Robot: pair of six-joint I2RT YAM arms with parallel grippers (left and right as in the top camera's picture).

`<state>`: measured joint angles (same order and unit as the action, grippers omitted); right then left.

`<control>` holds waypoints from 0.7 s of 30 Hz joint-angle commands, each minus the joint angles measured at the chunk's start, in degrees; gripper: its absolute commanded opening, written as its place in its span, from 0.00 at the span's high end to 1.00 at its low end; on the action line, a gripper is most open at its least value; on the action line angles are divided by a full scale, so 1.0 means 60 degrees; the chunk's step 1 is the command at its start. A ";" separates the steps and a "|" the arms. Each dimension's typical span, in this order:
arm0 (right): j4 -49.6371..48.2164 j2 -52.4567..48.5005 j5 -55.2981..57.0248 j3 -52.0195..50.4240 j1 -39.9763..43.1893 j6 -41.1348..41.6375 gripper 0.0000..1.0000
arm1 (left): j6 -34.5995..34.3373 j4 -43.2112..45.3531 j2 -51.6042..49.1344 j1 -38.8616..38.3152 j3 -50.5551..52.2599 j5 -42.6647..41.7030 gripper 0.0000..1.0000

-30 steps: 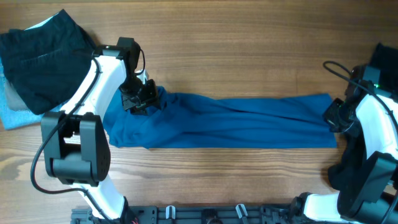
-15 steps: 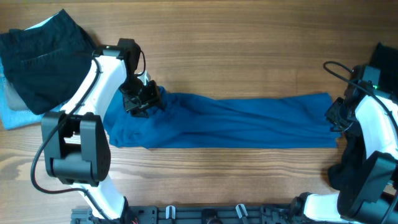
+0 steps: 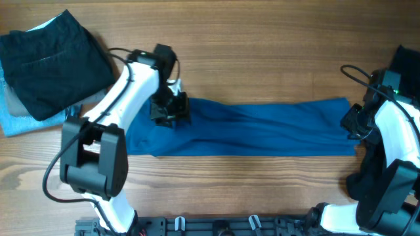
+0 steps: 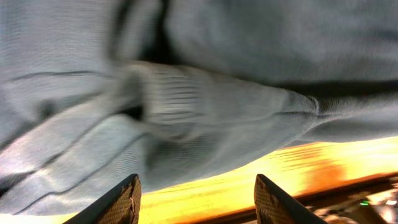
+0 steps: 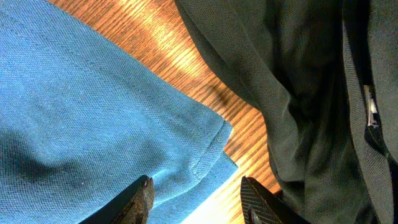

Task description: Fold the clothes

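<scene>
Blue shirt lies stretched across the desk, left hand spread near its 9 o'clock end, right hand spread at its 3 o'clock corner, black garment at 10 o'clock.

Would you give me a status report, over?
Left hand open over blue shirt. Right hand open at its corner. Shirt stretched long across table. Dark garment beside that corner.

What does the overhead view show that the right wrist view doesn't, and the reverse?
Only overhead: the blue shirt full length, the black garment far left, the left tool over the shirt. Only right wrist: the shirt corner's stitched hem, the right tool open, holding nothing. Both: the shirt and the wooden table.
</scene>
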<state>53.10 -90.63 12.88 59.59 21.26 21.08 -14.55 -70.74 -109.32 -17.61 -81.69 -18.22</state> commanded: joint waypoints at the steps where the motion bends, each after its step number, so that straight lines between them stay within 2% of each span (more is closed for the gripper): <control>1: -0.0073 0.0142 -0.0091 -0.0015 0.0033 -0.0015 0.49 | 0.0426 0.0350 -0.0106 -0.0820 0.0015 0.0670 0.40; 5: -0.0091 0.0142 -0.0091 -0.0015 0.0033 -0.0018 0.49 | 0.0364 0.0474 -0.0106 -0.1661 0.0015 0.1861 0.38; 8: -0.0087 0.0142 -0.0095 -0.0015 0.0033 -0.0015 0.49 | 0.0652 0.0466 -0.0106 -0.2084 0.0015 0.1993 0.37; 13: -0.0095 0.0142 -0.0091 -0.0015 0.0033 -0.0015 0.49 | 0.0648 0.0525 -0.0106 -0.2641 0.0208 0.3304 0.35; 15: -0.0095 0.0142 -0.0095 -0.0015 0.0033 -0.0011 0.49 | 0.0648 0.0739 -0.0106 -0.2667 0.0557 0.3304 0.35; 18: -0.0091 0.0142 -0.0091 -0.0015 0.0033 -0.0015 0.49 | 0.0645 0.1151 -0.0106 -0.2677 0.1038 0.3300 0.39; 21: -0.0087 0.0142 -0.0095 -0.0015 0.0033 -0.0015 0.49 | 0.0645 0.1235 -0.0106 -0.2674 0.1118 0.3300 0.48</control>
<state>52.66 -90.63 12.88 59.59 21.26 21.08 -11.18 -63.99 -109.32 -33.32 -75.77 0.36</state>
